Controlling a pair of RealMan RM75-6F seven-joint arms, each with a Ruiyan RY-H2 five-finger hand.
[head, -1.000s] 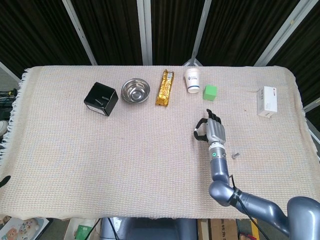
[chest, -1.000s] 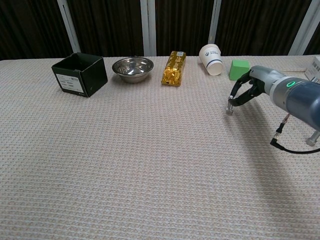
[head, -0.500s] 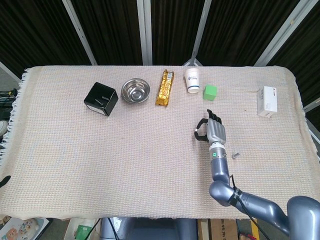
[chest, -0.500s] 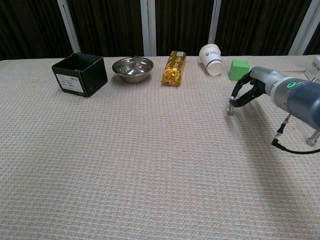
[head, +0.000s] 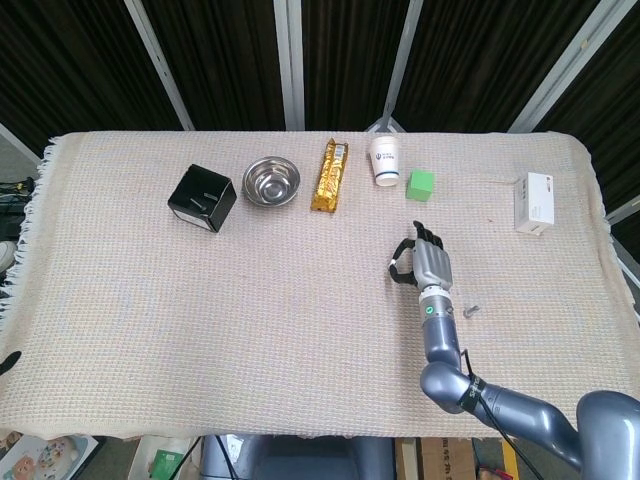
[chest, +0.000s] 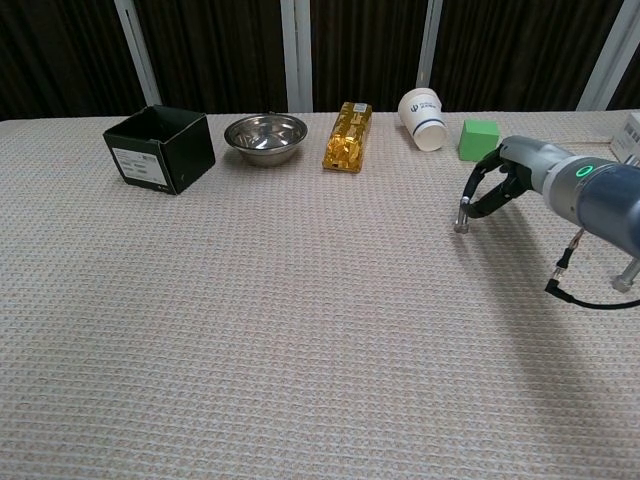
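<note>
**Operator:** What can't I make out from here?

**Spotter:** Your left hand shows only a black fingertip, at the head view's left edge. In the chest view your right arm runs off the right edge, and so does the white box (chest: 633, 134); the head view shows that box (head: 534, 203) whole, near the cloth's right end. A small grey piece (head: 473, 311) lies just right of your wrist, too small to identify.

**Operator:** And the containers?

**Spotter:** The black box (head: 202, 198) is open-topped; small grey metal pieces show in it. The steel bowl (head: 272, 181) beside it looks bare inside. The paper cup (chest: 423, 105) lies tipped over, mouth hidden from you. The gold packet (head: 330, 175) lies flat between bowl and cup.

**Operator:** My right hand?

**Spotter:** Your right hand (head: 425, 263) grasps a small metal bolt between thumb and forefinger, its head at the cloth (head: 200, 320).

**Operator:** Next nearest thing?

**Spotter:** The green cube (head: 421, 184) sits just beyond your fingertips, apart from them, right of the cup.
</note>
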